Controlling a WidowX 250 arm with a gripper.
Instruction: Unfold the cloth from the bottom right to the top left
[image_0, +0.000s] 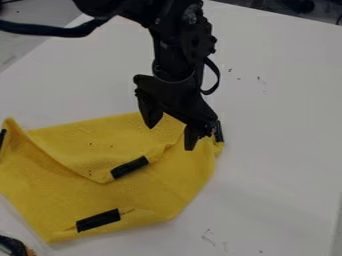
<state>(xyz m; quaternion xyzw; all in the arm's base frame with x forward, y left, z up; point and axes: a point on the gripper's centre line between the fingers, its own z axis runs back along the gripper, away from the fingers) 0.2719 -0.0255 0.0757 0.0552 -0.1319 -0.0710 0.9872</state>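
Here's your tool (172, 131), fingers (151, 116) apart, above the cloth's upper right edge: pinch only the flap (100, 145), lifting gently.

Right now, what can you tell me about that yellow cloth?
The yellow cloth looks soft, wrinkled and partly folded, lying on the white table. A flap folds over its middle, with a black strip at the flap's edge; other black strips sit near its left, right and lower edges. The open claw hangs at its upper right; whether they touch, I can't tell.
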